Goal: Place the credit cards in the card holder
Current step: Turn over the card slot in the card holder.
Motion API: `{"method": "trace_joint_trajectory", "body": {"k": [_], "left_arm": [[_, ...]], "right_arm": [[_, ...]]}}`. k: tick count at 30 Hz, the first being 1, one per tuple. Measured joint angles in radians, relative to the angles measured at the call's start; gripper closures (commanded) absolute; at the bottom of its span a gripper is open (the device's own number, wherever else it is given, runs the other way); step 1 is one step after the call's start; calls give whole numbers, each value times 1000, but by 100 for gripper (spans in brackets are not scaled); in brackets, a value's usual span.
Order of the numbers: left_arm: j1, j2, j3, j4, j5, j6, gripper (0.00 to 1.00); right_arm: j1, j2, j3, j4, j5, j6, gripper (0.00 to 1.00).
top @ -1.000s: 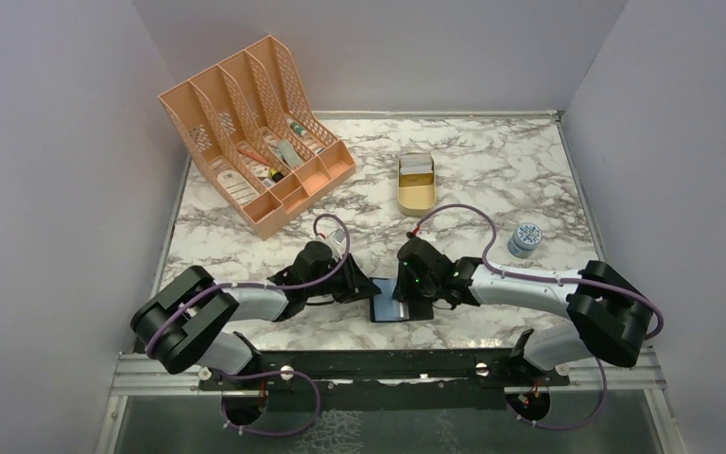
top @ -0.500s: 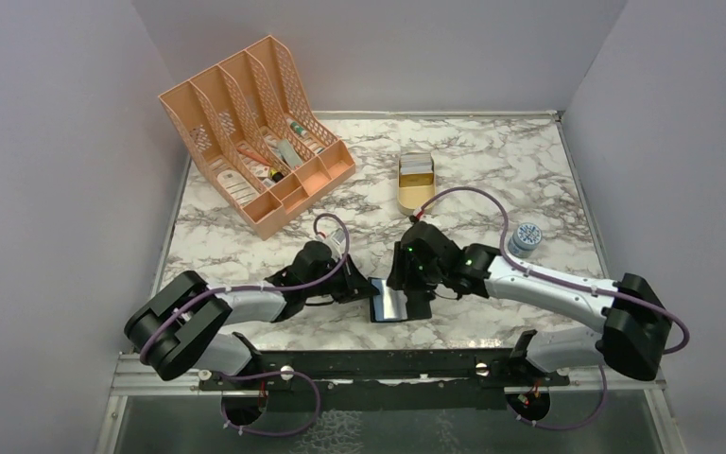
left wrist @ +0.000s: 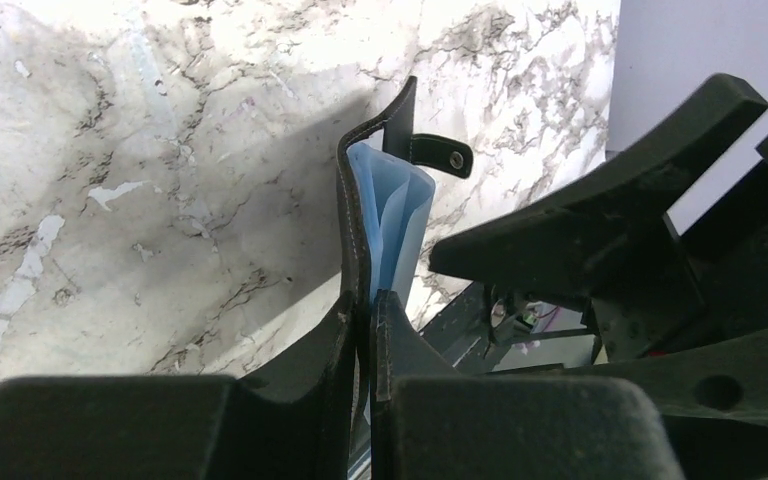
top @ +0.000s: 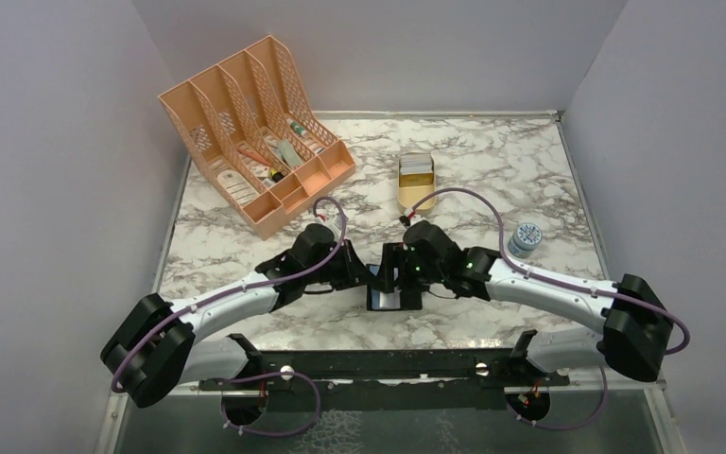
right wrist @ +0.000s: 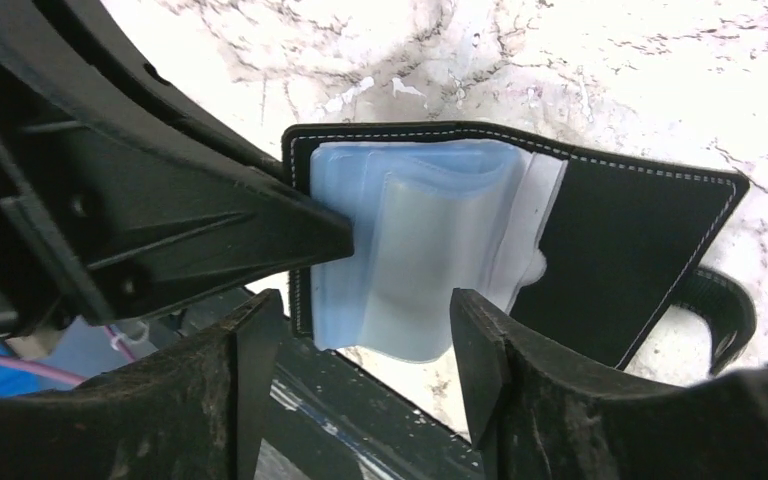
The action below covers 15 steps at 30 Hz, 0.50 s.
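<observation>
The card holder (top: 394,289), a black folding case with blue-clear plastic sleeves (right wrist: 420,230), hangs open near the table's front middle. My left gripper (top: 370,280) is shut on the edge of one black cover (left wrist: 355,200), holding it tilted off the table; the snap tab (left wrist: 440,153) sticks out at the top. My right gripper (top: 397,265) is open, its fingers either side of the sleeves' lower edge (right wrist: 365,308) without pinching them. The credit cards (top: 417,165) show as a pale stack in the gold tin (top: 416,194) further back.
A peach desk organiser (top: 255,132) with small items stands at the back left. A small round blue-grey tin (top: 527,239) sits on the right. Grey walls close three sides, and a black rail (top: 388,364) runs along the front edge.
My right gripper has opened and risen over the holder. The left arm has reached forward, and the holder now sits slightly left and further back, with its cover raised.
</observation>
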Motion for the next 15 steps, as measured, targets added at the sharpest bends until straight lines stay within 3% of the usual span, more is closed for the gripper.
{"method": "trace_joint_trajectory", "body": {"k": [15], "left_arm": [[0, -5, 1, -75, 2, 1, 100]], "right_arm": [[0, 71, -43, 62, -14, -16, 35]]}}
